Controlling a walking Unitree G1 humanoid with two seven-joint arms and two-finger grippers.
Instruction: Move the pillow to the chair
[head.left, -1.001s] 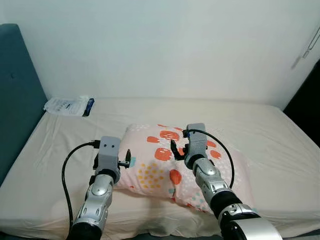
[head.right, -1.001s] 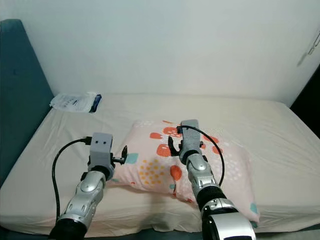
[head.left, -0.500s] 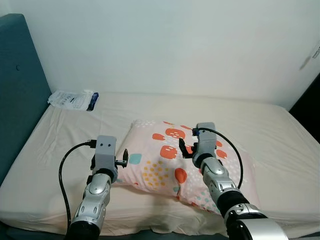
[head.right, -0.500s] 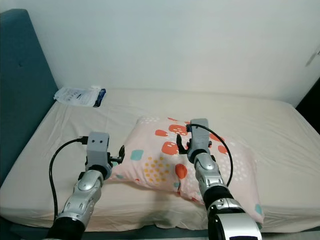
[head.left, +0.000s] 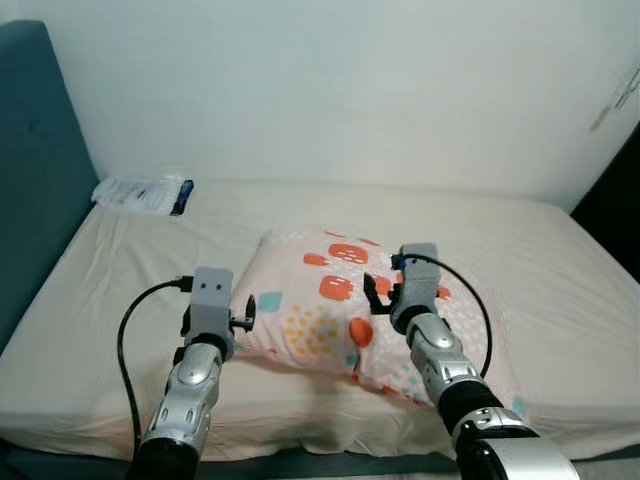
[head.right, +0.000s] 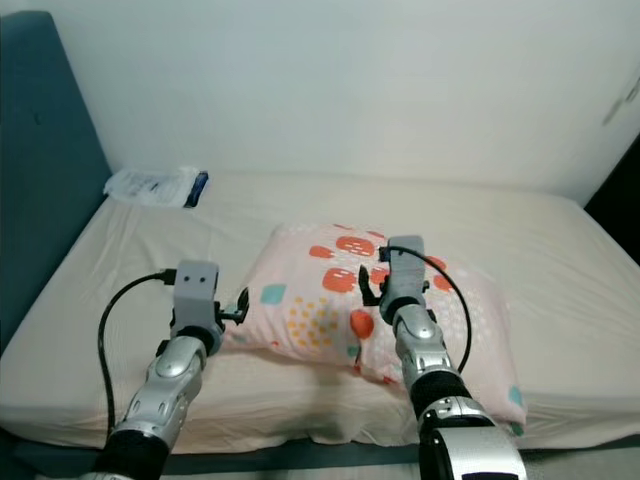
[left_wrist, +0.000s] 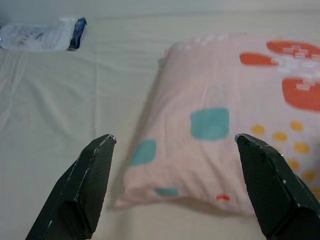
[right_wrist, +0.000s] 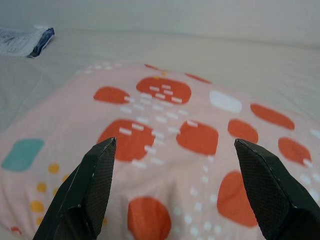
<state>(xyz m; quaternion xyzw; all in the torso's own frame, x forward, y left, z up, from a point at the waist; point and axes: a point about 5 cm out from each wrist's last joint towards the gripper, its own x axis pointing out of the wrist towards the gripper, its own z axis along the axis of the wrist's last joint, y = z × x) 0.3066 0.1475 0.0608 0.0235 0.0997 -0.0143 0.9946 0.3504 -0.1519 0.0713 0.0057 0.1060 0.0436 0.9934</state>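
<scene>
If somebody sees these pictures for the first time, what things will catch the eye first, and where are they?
The eye goes first to the pink pillow with orange and teal patches, lying in the middle of the cream bed. Both grippers hang open over it: the left gripper at its left edge, the right gripper above its middle. A white packet lies at the far left corner, beside the teal headboard.

Pillow (head.left: 330, 310): near right portion hidden behind the right arm (head.left: 440, 360). Packet (head.left: 140, 192) at 10 o'clock near the headboard (head.left: 30, 180): print too small to read (blue end visible). Headboard cut off by the frame's left edge.
</scene>
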